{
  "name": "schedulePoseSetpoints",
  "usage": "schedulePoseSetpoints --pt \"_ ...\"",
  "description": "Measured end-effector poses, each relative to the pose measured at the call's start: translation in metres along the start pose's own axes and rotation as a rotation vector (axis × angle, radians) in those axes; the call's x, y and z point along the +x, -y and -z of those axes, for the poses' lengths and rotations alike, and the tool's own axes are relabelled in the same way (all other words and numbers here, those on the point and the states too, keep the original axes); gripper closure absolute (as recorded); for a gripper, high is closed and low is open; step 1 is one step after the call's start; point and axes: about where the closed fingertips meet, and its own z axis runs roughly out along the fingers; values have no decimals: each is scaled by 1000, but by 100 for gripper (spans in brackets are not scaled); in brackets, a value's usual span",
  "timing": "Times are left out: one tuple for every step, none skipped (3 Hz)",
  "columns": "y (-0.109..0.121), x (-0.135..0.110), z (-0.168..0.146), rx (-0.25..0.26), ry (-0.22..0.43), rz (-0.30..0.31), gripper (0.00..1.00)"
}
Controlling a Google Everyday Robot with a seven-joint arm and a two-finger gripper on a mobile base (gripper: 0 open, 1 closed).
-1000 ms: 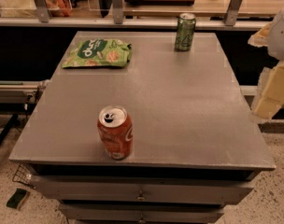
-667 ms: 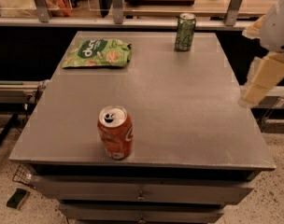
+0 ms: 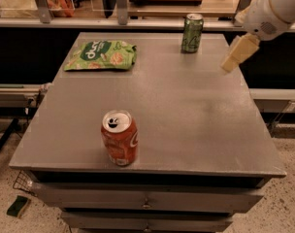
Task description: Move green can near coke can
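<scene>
Hand point(image 3: 237, 53) hangs right of the green can point(image 3: 192, 32), holding nothing, wide open; green can stands upright at the counter's point(image 3: 186, 110) far edge, coke can point(image 3: 119, 143) well apart toward the front; I'd come in level and grab mid-body.
</scene>
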Motion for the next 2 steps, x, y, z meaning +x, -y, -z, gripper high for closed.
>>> schedulePoseSetpoints --pt "43 3 -47 -2 76 -115 0" --pt "74 -13 -96 -34 199 -259 0"
